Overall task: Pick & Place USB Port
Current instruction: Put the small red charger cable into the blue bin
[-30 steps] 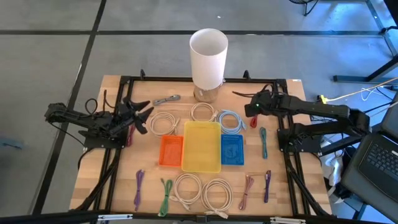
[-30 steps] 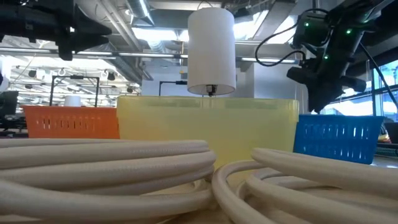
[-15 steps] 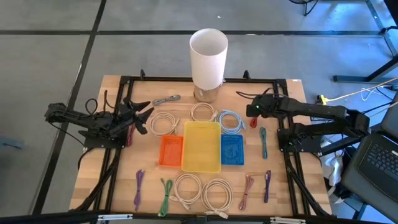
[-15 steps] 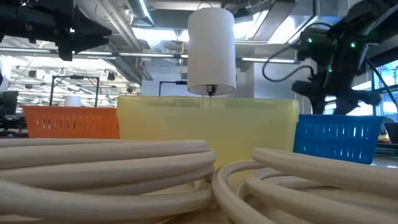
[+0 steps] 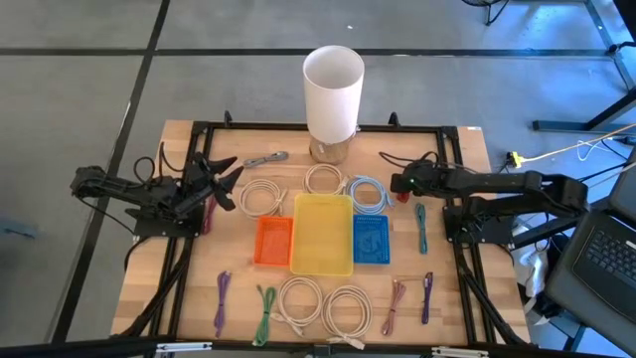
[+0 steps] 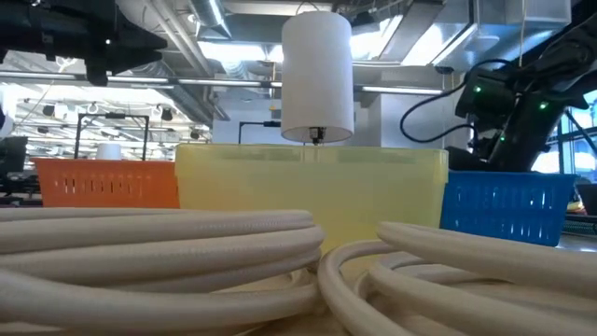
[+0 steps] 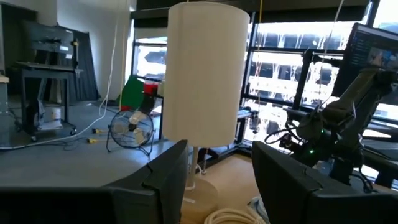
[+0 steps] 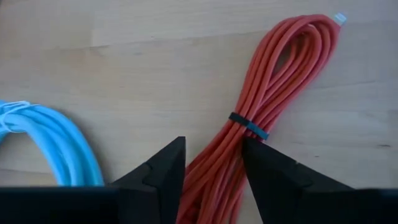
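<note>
We hold our right hand (image 8: 211, 180) open, straddling the red cable bundle (image 8: 267, 106) beside the blue basket (image 5: 371, 240), ready to pinch; left hand (image 5: 221, 185) idles open.

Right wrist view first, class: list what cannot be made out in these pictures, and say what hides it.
- Right wrist view: the red bundled cable runs between the right gripper fingers; its lower end is cut off by the picture's edge.
- Low view: cream coiled cables block the tabletop; the yellow plastic tray hides its contents.
- High view: small cable plugs are too small to identify.
</note>
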### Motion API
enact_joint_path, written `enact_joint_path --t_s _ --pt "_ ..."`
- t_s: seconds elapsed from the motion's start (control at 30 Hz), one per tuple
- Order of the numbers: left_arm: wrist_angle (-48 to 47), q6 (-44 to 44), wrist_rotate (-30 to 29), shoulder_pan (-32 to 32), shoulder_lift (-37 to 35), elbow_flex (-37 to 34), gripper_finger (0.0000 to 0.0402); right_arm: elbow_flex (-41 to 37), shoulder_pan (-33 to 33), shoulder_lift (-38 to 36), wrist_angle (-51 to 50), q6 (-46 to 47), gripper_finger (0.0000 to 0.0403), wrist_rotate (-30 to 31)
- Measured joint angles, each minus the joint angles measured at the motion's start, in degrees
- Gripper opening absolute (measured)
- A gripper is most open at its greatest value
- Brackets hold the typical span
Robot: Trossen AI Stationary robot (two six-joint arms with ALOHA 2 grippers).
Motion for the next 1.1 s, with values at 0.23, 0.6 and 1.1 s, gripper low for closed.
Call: enact_joint_path --t_s 0.23,0.6,1.1 --pt "-2.30 -3.21 0.61 0.00 0.01 0.00 0.0171 0.20 0.07 2.08 -0.15 -0.24 0.0151 1.13" --pt "-2.57 -4.45 1.08 0.00 0.01 0.00 0.0171 0.11 0.25 2.21 -1.10 -3.38 0.0026 2.21" --pt "-2.61 -4.49 1.06 0.00 0.01 0.00 0.0171 3.56 6.25 -3.41 -0.09 -13.73 0.0014 5.46"
